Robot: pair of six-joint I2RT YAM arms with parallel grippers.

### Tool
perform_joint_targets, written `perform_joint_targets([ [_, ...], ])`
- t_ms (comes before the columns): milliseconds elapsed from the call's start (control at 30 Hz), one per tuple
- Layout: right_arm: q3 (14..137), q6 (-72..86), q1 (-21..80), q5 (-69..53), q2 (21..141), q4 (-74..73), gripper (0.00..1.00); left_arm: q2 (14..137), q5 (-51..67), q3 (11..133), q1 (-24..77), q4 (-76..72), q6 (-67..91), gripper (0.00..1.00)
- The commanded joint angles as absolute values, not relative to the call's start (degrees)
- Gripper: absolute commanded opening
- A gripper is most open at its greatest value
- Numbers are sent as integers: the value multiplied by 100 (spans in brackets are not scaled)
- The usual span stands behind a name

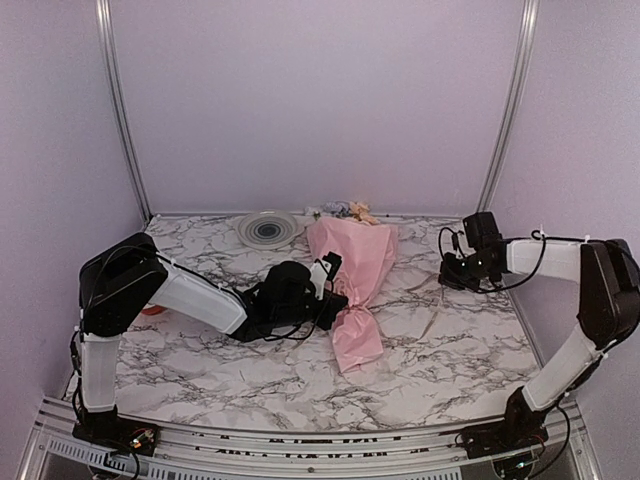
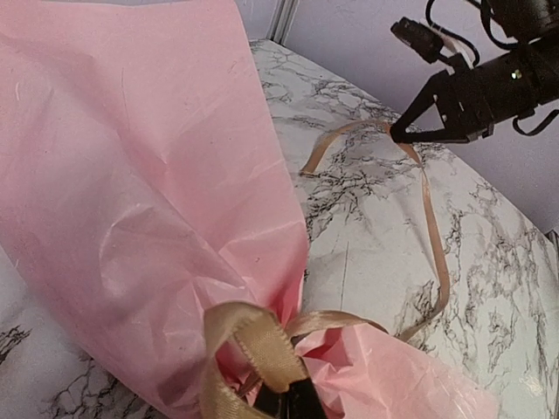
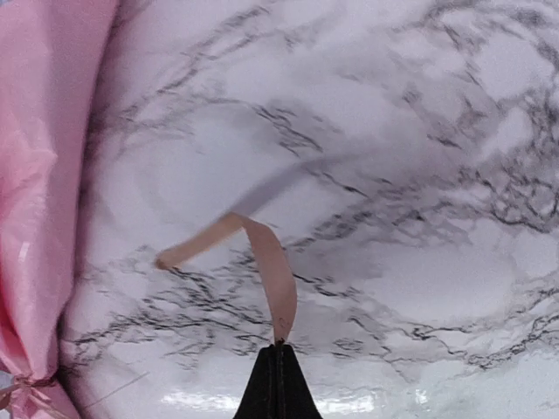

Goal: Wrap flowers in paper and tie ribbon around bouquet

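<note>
Tan ribbon (image 3: 275, 279) tight between right fingers (image 3: 265, 394)

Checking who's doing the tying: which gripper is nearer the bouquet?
Left. The left gripper holds the ribbon at the neck of the bouquet; the right gripper is off to its right, pinching the ribbon's other stretch.

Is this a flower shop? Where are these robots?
Probably not a shop; it looks like a small robot test booth. Plain lilac walls and metal rails close in a marble-look table, and a left arm and right arm are bolted at its near edge.
</note>
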State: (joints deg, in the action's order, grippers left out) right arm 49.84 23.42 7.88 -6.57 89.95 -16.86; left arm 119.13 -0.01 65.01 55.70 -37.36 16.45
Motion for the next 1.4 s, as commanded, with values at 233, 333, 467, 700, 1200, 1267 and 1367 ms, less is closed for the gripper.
perform_joint_targets([
  [233,8671,2106,3956,-234,9315,-1178,0,11767,17,6376,5587,-4015,1552,0],
  [333,9278,2080,4351,-195,10005,-831,0,11764,9,6363,5605,-4041,1525,0],
  [467,10350,2100,4623,-477,10978,-918,0,11722,-40,6297,5631,-4092,1495,0],
  [700,11430,2176,5083,-779,11831,-1044,0,11698,-75,6258,5651,-4137,1469,0],
  [1200,11951,2222,5752,-1390,12438,-1383,10,11690,-103,6203,5649,-4245,1464,0],
  [1267,11961,2137,5748,-1406,12421,-1464,32,11706,-89,6214,5651,-4250,1467,0],
  [1367,12020,1943,5750,-1433,12389,-1662,75,11702,-95,6214,5651,-4245,1467,0],
])
